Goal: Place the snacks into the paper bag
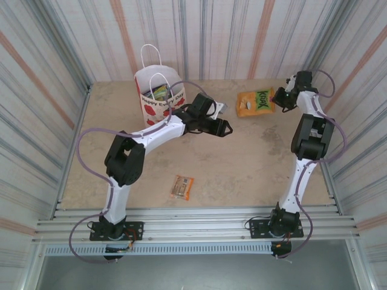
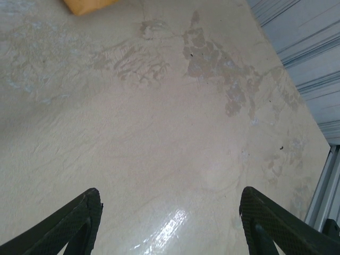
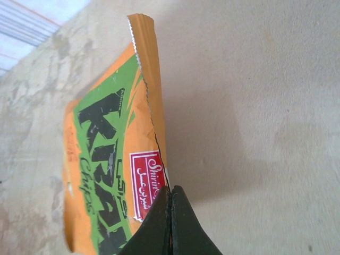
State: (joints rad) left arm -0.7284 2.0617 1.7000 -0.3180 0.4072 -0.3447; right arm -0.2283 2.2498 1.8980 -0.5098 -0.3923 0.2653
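The white paper bag (image 1: 158, 103) with red tomato prints stands upright at the back left, with a green packet (image 1: 159, 92) showing in its mouth. An orange packet with a green label (image 1: 255, 103) (image 3: 106, 149) lies at the back right. My right gripper (image 1: 282, 100) (image 3: 170, 188) is shut on its right edge, and that edge is tilted up off the table. A small brown-orange bar (image 1: 181, 187) lies flat at the front centre. My left gripper (image 1: 226, 128) (image 2: 170, 199) hangs open over bare table right of the bag, nothing between its fingers.
The beige table (image 1: 242, 163) is ringed by striped walls (image 1: 48, 90), with a metal rail (image 1: 193, 220) along the near edge. A pale shiny part of the arm peeks out behind the left wrist. An orange corner (image 2: 87, 5) sits at the top edge of the left wrist view.
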